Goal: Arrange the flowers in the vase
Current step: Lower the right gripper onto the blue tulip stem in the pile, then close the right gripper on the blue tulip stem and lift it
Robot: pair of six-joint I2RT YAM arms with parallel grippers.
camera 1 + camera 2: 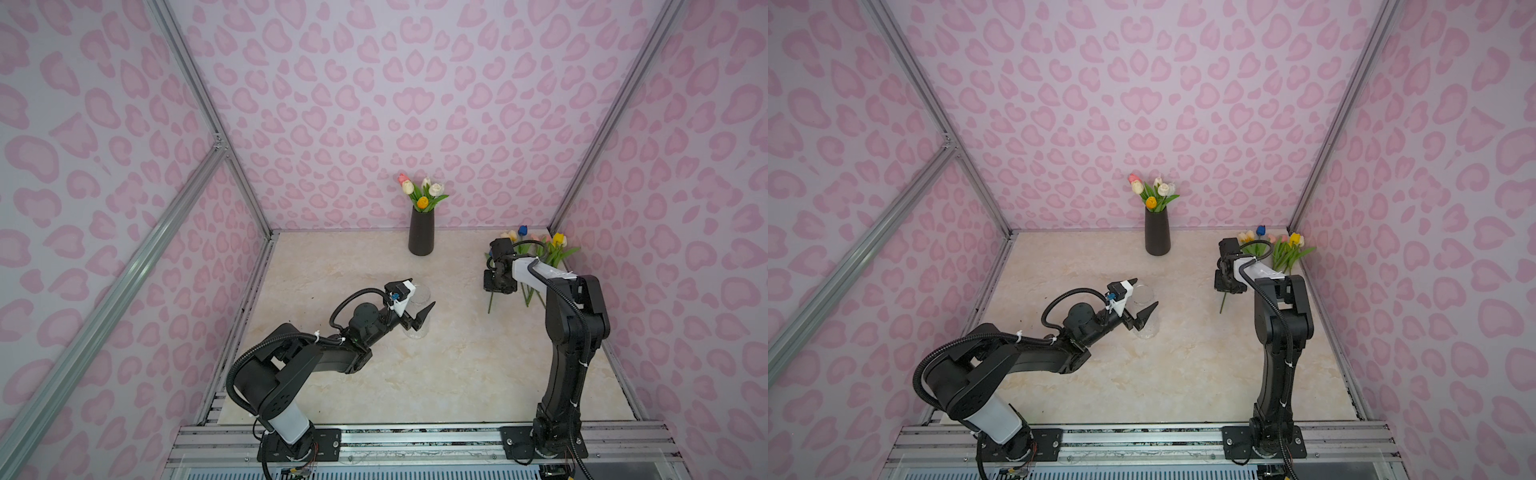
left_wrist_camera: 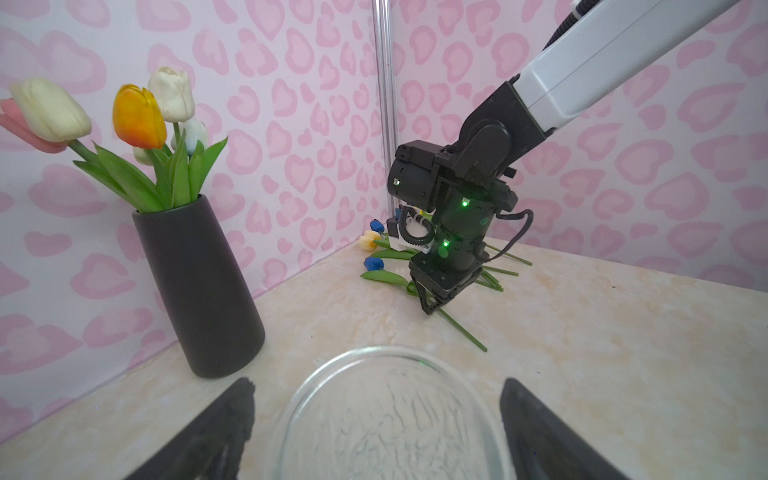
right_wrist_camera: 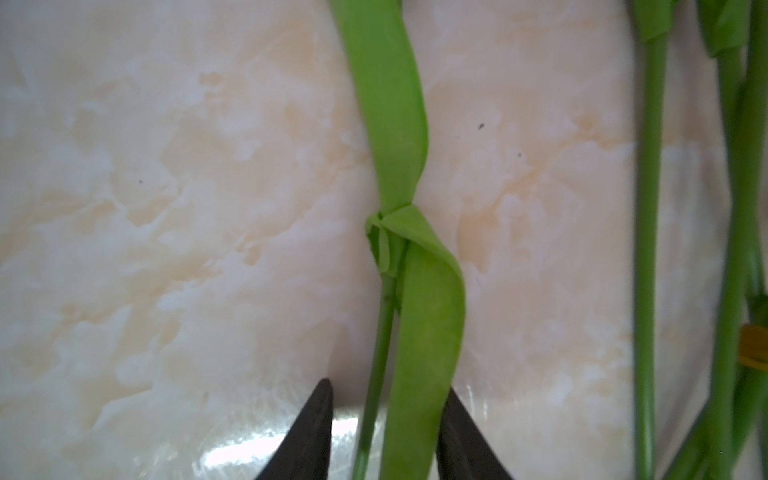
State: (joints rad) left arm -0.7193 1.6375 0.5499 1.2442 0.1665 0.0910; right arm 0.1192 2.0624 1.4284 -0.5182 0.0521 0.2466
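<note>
A black vase [image 1: 421, 232] [image 1: 1157, 232] [image 2: 199, 291] stands by the back wall with several flowers [image 1: 422, 193] [image 1: 1154, 191] [image 2: 137, 120] in it. More flowers [image 1: 544, 249] [image 1: 1287, 249] [image 2: 386, 270] lie on the table in the back right corner. My right gripper [image 1: 494, 289] [image 1: 1227, 289] [image 2: 430, 309] [image 3: 388, 388] points down at the table, open. Its jaws straddle one lying flower's stem [image 3: 380, 374] and leaf [image 3: 424, 353], with a gap beside the stem. My left gripper [image 1: 422, 293] [image 1: 1146, 291] [image 2: 376, 386] is open wide, with a clear glass jar [image 1: 417, 330] [image 1: 1147, 328] [image 2: 386, 415] between its fingers, which do not touch it.
Pink patterned walls close in the marble table [image 1: 415, 382] on three sides. The right arm [image 1: 573, 324] rises from the front rail and the left arm [image 1: 299, 357] lies low across the front left. Other stems [image 3: 648, 249] lie close beside the straddled one.
</note>
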